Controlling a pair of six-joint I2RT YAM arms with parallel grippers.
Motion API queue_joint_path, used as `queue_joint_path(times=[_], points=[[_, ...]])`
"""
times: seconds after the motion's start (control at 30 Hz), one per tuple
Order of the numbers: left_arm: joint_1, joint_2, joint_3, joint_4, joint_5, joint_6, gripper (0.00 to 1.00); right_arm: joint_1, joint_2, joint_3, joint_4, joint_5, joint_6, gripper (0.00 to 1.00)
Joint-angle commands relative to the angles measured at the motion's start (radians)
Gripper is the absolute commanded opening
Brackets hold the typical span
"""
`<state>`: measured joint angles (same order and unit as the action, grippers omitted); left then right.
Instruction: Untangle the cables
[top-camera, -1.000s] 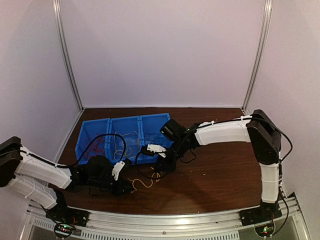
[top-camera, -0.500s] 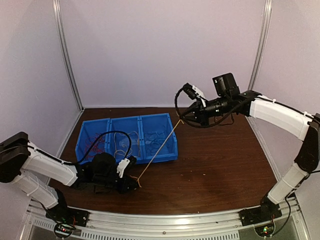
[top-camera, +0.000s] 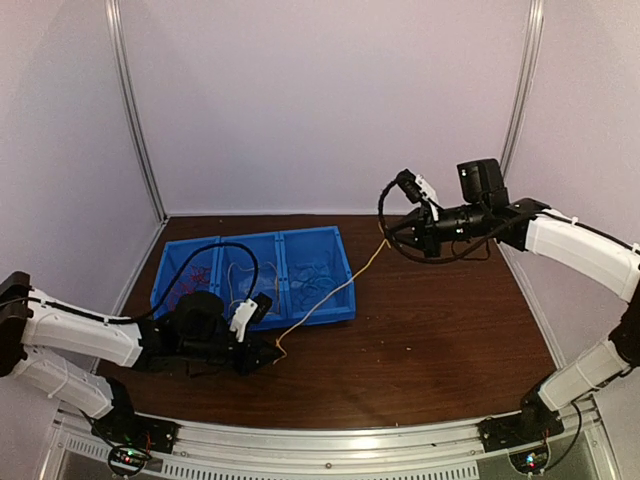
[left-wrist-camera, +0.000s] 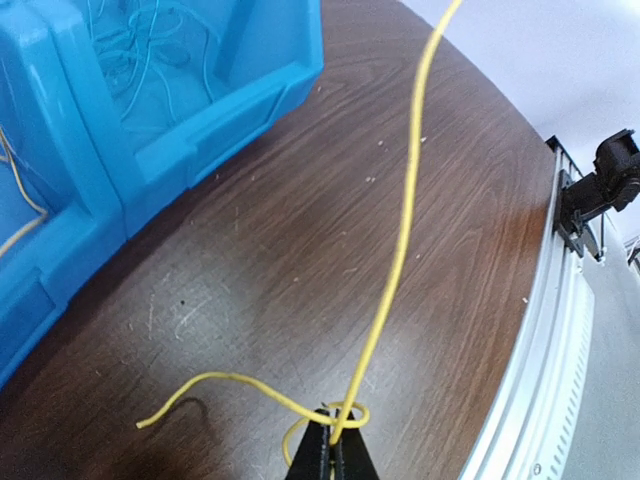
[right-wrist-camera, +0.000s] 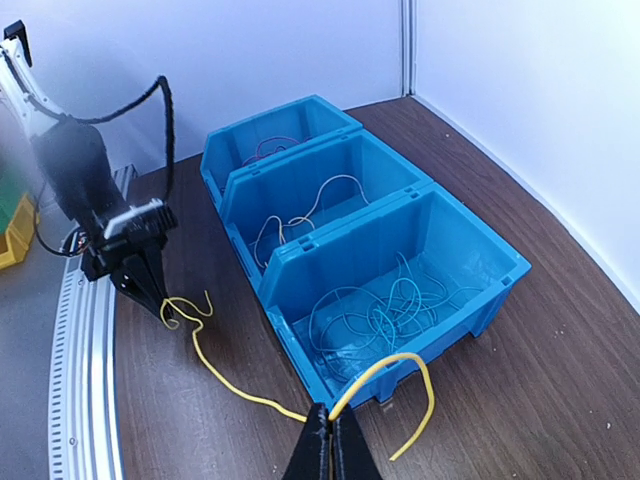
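Note:
One yellow cable (top-camera: 325, 307) hangs stretched between my two grippers. Low over the table near the front, my left gripper (top-camera: 272, 352) (left-wrist-camera: 338, 440) is shut on one end, where the cable (left-wrist-camera: 405, 220) curls in a small loop around the tips. Raised above the table to the right of the bins, my right gripper (top-camera: 386, 238) (right-wrist-camera: 331, 425) is shut on the cable (right-wrist-camera: 215, 375) near its other end, whose short tail droops free. More cables lie in the blue bins: red ones (top-camera: 196, 283), yellow ones (right-wrist-camera: 300, 215) and light blue ones (right-wrist-camera: 385, 305).
Three joined blue bins (top-camera: 345, 299) stand left of centre on the brown table (top-camera: 440, 330). A metal rail (left-wrist-camera: 560, 330) runs along the table's near edge. Thick black cables loop off both arms.
My right gripper has risen and swung to the right and away from the bins with the yellow cable, drawing it out from the curled heap. The left gripper kept its hold low and shifted slightly.

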<state>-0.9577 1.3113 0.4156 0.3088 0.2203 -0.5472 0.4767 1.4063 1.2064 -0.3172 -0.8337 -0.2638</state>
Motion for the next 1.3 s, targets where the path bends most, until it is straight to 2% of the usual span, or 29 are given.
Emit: queue_joint_path(times=[0.0, 0.17, 0.3, 0.43, 0.53, 0.8, 0.93, 1.17, 1.27], points=[[-0.005, -0.099, 0.01, -0.073, -0.054, 0.057, 0.04, -0.023, -0.039, -0.025, 0.058, 0.052, -0.003, 0.0], [-0.006, -0.113, 0.091, -0.243, -0.084, 0.126, 0.27, -0.036, -0.072, -0.015, -0.078, 0.073, -0.091, 0.0], [-0.005, -0.1, 0.102, -0.249, -0.102, 0.139, 0.38, -0.038, -0.114, -0.113, -0.181, 0.052, -0.209, 0.0], [-0.005, -0.03, 0.113, -0.193, -0.094, 0.117, 0.38, -0.038, -0.139, -0.235, -0.284, 0.055, -0.331, 0.0], [-0.006, 0.051, 0.146, -0.134, -0.047, 0.112, 0.38, -0.039, -0.166, -0.316, -0.305, 0.086, -0.36, 0.0], [-0.043, 0.3, 0.335, -0.042, -0.008, 0.086, 0.37, -0.041, -0.3, -0.463, -0.184, 0.153, -0.304, 0.0], [-0.106, 0.405, 0.411, 0.005, -0.041, 0.107, 0.39, -0.045, -0.317, -0.484, -0.157, 0.157, -0.297, 0.0], [-0.137, 0.577, 0.59, -0.087, -0.088, 0.171, 0.43, -0.055, -0.328, -0.495, -0.144, 0.143, -0.293, 0.0], [-0.138, 0.625, 0.638, -0.135, -0.125, 0.181, 0.4, -0.057, -0.33, -0.498, -0.141, 0.138, -0.292, 0.0]])
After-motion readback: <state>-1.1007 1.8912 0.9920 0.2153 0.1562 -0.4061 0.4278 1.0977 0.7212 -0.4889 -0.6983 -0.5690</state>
